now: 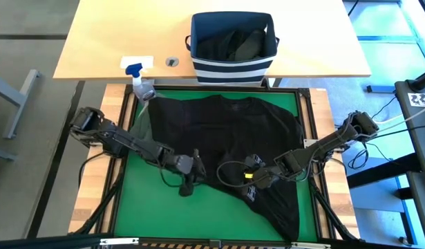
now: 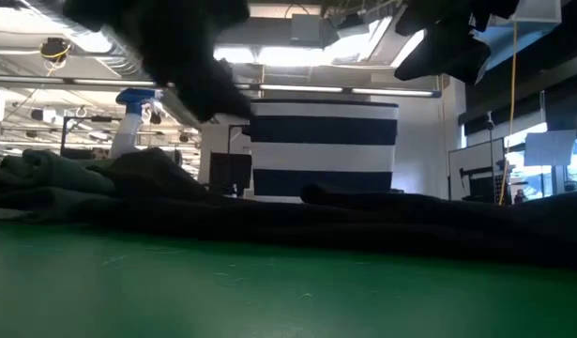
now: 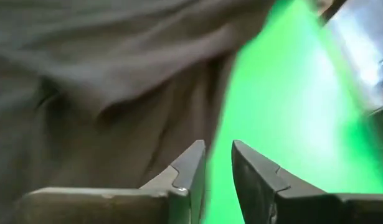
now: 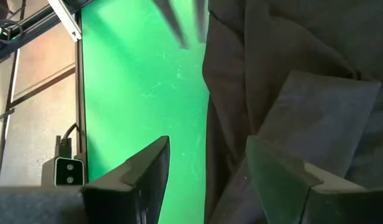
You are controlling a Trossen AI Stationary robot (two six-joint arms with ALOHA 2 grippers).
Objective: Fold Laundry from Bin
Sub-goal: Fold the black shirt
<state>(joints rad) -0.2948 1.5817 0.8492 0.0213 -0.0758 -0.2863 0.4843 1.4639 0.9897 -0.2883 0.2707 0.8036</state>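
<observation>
Both tools raised near black garment

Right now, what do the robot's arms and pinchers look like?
Both arms are dark and jointed, with black cables looping along them. The left gripper and right gripper each end in two dark, wedge-shaped fingers. The right arm carries a small yellow mark near its wrist.

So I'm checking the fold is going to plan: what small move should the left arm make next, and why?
Probably ease the left gripper sideways onto the black garment's near edge and close on it. Its fingers hang narrowly parted over bare green mat with nothing between them, the cloth edge just beside them.
</observation>
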